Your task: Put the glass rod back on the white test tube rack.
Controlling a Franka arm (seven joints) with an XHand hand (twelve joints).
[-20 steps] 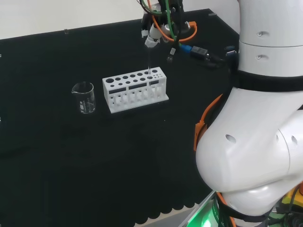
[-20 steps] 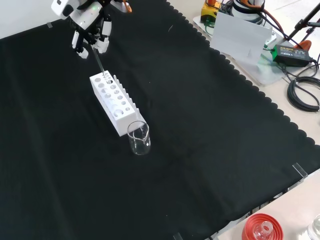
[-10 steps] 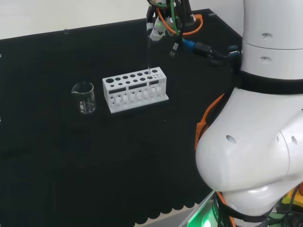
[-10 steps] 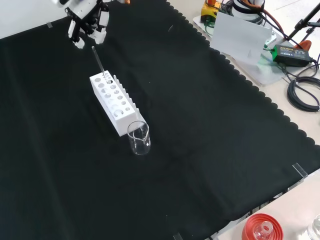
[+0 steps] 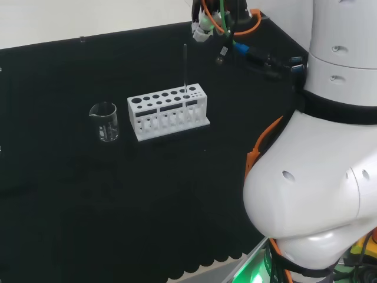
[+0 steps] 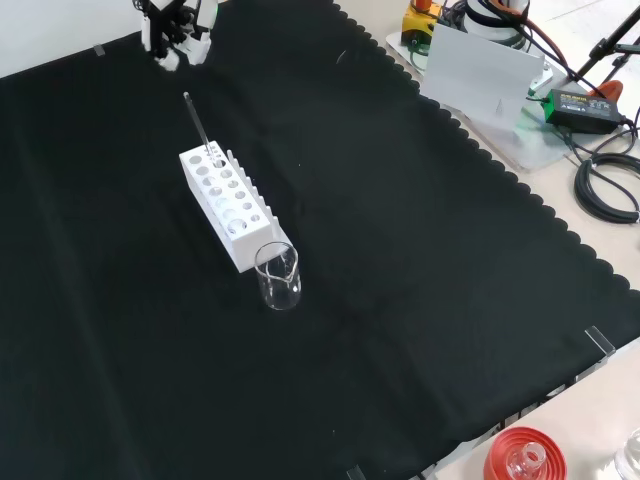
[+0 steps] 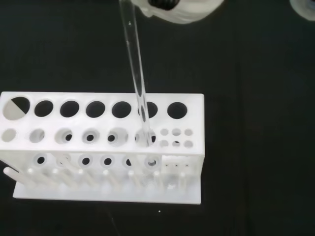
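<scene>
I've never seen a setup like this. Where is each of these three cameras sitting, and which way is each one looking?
Head view: behind and above the arm's base, looking over the white arm links at the bench; the hand is at the top.
Front view: opposite side, looking down on the cloth; the hand enters from the top.
Wrist view: on the wrist, looking down at the white rack, a blurred part of the hand above.
All three share the rack with the glass rod standing in it.

Even, bright light; faint shadows; blurred hand (image 7: 182,10)
</scene>
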